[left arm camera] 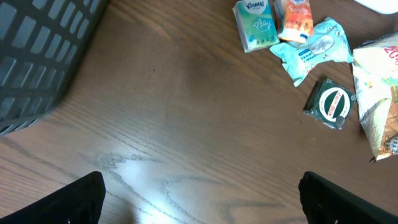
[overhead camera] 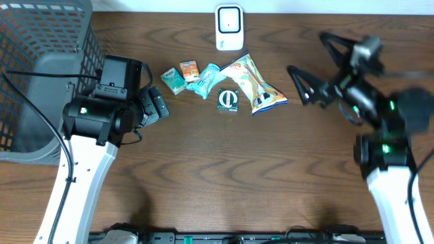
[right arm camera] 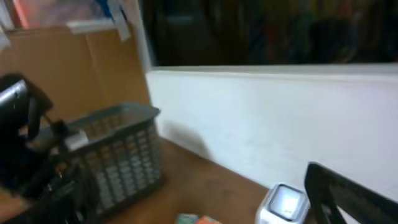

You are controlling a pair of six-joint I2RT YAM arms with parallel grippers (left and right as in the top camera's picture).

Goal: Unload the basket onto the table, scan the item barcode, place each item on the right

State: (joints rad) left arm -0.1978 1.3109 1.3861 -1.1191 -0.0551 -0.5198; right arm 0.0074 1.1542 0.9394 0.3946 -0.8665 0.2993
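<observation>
My left gripper (overhead camera: 157,103) and right gripper (overhead camera: 299,85) both hang released and empty, and the small teal tissue packet (overhead camera: 173,80) lies flat at one o'clock from the left one, far nearer it than the right, with the white box-shaped barcode scanner (overhead camera: 229,27) at the brown wooden table's (overhead camera: 224,169) twelve o'clock edge.

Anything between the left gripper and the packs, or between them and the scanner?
Nothing visible. Only bare table separates the open left gripper from the nearest item, the green pack. The scanner stands just behind the snack bag, nothing between.
</observation>
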